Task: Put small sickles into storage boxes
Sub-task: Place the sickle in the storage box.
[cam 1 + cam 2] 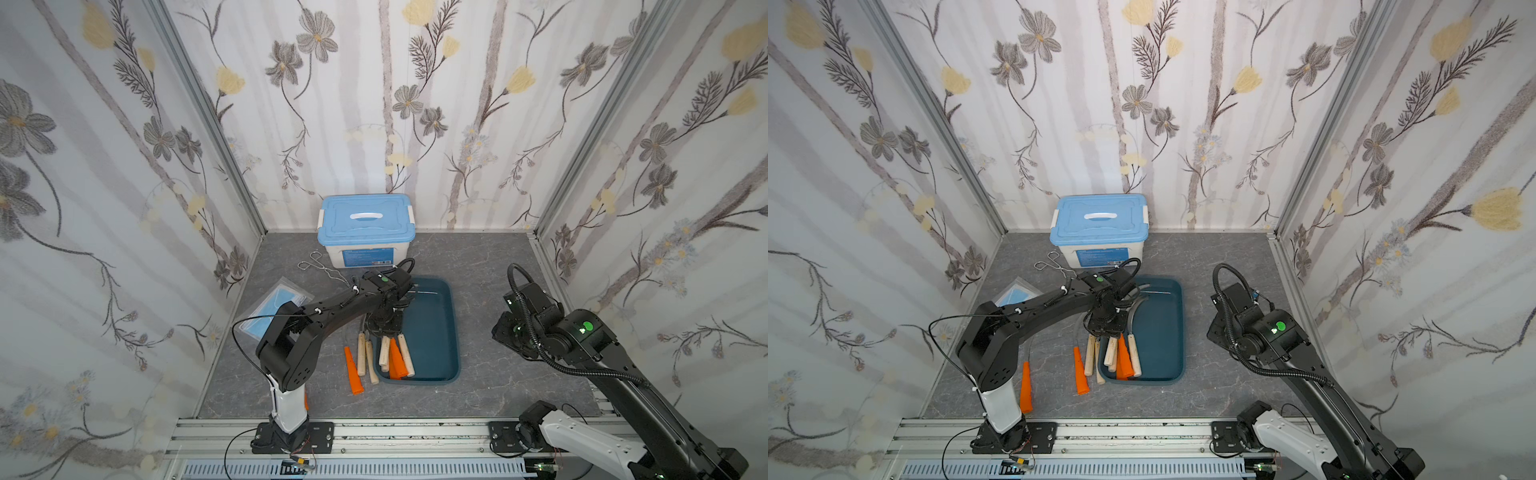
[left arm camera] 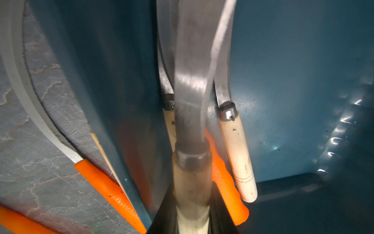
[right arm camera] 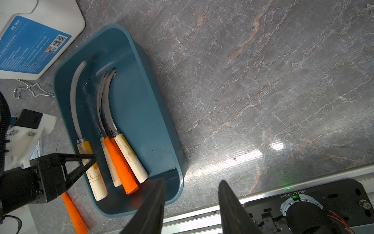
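Observation:
The dark teal storage box [image 1: 434,328] [image 3: 141,105] lies open at mid-table. My left gripper [image 2: 192,204] [image 1: 384,330] is shut on the pale wooden handle of a small sickle [image 2: 192,182] [image 3: 92,174]. That sickle runs along the box's left wall, blade pointing to the far end. Beside it in the box lie two wooden-handled sickles [image 3: 131,158] and an orange-handled one [image 3: 121,168]. Left of the box on the table are an orange-handled sickle [image 1: 353,370] and wooden-handled ones [image 1: 365,357]. Another orange handle [image 1: 1025,388] shows by the left arm's base. My right gripper [image 3: 192,182] hangs open and empty, right of the box.
A white box with a light blue lid [image 1: 365,226] stands at the back wall. Wire tongs [image 1: 322,266] lie in front of it. A clear bag of blue masks [image 1: 278,303] is at the left. An aluminium rail [image 1: 374,432] runs along the front edge.

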`<state>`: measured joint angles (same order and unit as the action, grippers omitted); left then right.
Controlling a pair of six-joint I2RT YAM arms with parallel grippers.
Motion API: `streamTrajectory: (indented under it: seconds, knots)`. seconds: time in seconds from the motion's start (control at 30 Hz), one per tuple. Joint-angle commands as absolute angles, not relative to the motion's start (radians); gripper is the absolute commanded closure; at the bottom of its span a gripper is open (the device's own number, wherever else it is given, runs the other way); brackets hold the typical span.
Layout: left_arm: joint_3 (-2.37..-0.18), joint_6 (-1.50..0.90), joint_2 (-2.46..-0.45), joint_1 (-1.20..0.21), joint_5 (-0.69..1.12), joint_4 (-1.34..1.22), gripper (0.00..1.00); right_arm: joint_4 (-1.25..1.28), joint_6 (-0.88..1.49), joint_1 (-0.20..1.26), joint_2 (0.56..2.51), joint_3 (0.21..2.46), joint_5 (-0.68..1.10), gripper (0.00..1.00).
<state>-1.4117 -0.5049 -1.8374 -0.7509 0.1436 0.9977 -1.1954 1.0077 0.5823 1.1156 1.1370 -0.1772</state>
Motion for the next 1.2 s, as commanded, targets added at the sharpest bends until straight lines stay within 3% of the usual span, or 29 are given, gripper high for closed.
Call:
streamTrajectory:
  seconds: [0.0, 1.17]
  knots:
    - [-1.415, -0.518, -1.847, -0.751, 0.148, 0.988, 1.0, -1.197, 1.026, 0.582, 1.11, 1.134, -0.193, 0.55]
    - [-1.383, -0.538, -1.883, -0.75, 0.219, 0.966, 0.97, -1.216, 1.042, 0.581, 1.072, 1.112, -0.199, 0.54]
